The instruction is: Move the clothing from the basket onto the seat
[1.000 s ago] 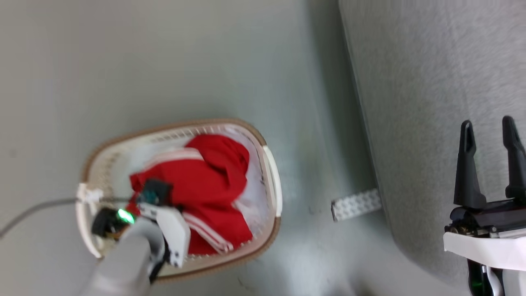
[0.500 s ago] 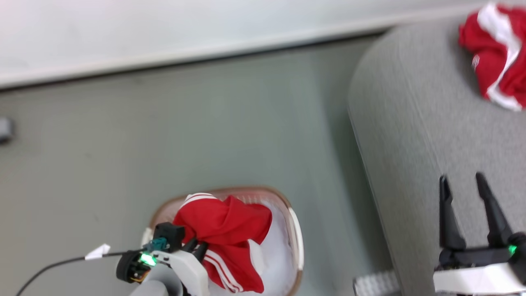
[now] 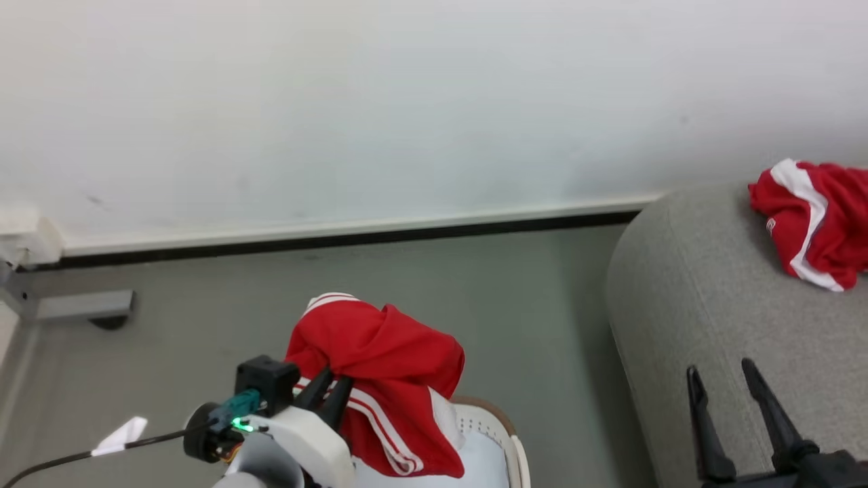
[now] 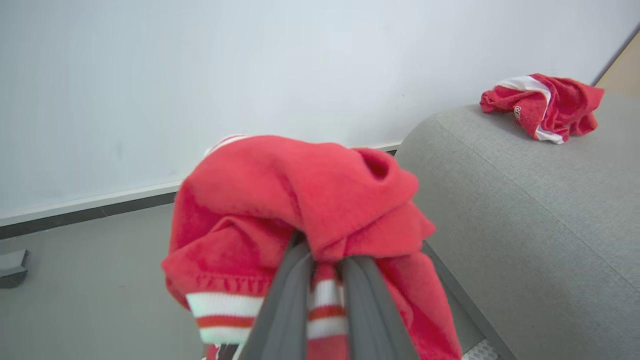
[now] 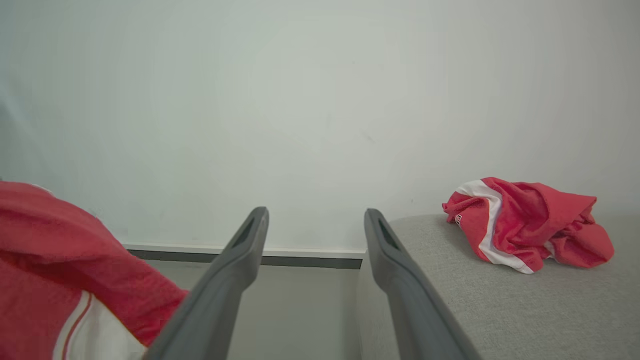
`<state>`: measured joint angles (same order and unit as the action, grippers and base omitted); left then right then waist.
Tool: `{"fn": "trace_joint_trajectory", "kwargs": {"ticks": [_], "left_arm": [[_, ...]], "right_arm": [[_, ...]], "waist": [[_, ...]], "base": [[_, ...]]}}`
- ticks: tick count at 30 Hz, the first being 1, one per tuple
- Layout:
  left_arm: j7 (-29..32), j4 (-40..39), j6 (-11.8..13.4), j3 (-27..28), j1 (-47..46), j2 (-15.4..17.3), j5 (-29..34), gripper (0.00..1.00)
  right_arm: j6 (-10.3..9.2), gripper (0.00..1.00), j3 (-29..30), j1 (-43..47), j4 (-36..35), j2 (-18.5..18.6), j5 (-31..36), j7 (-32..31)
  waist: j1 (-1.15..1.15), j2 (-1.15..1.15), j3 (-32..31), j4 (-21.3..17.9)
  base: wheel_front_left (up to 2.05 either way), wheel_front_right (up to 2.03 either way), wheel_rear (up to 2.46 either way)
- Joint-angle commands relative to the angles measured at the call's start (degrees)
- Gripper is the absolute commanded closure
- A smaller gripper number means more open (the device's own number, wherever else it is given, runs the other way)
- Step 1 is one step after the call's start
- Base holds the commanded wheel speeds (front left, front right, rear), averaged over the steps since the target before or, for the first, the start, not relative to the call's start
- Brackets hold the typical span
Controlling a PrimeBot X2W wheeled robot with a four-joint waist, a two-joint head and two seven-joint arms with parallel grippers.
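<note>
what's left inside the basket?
The basket's visible corner is white inside, no red there. The red garment clamped in the left gripper hangs over the rest, so I can't tell.

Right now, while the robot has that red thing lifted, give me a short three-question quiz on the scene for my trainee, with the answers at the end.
1. True or false: the right gripper is open and holds nothing.
2. What is the left gripper shut on? A: a red garment with white stripes. B: a blue towel. C: a shoe.
3. Fill in: the number of red garments lying on the grey sofa is ___.
Key: 1 true. 2 A. 3 one, the crumpled garment.
</note>
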<state>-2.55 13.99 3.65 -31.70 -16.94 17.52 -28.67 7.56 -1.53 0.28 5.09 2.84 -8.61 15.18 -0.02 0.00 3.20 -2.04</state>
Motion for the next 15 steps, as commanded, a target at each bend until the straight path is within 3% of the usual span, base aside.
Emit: {"fn": "trace_joint_trajectory", "kwargs": {"ticks": [1, 7, 15], "left_arm": [[1.0, -3.2, 0.9, 0.6, 1.6, 1.0, -0.4, 1.00], [5.8, -17.4, 5.2, 3.2, 4.3, 4.7, -1.0, 1.00], [9.7, -26.8, 7.6, 5.0, 3.9, 7.7, -0.5, 1.00]], "right_arm": [[-0.15, 0.00, -0.2, 1.4, 0.2, 0.1, 0.6, 0.0], [-0.15, 0.00, -1.5, 3.3, 0.5, 0.1, 1.1, -0.1], [-0.15, 0.00, -5.3, 3.1, -0.6, 1.4, 0.7, 0.0]], "waist": [[0.02, 0.00, -2.9, 0.6], [0.02, 0.00, -4.8, 0.2], [0.02, 0.00, -5.2, -0.3]], "base": [[0.00, 0.00, 0.00], [0.00, 0.00, 0.00], [0.00, 0.00, 0.00]]}}
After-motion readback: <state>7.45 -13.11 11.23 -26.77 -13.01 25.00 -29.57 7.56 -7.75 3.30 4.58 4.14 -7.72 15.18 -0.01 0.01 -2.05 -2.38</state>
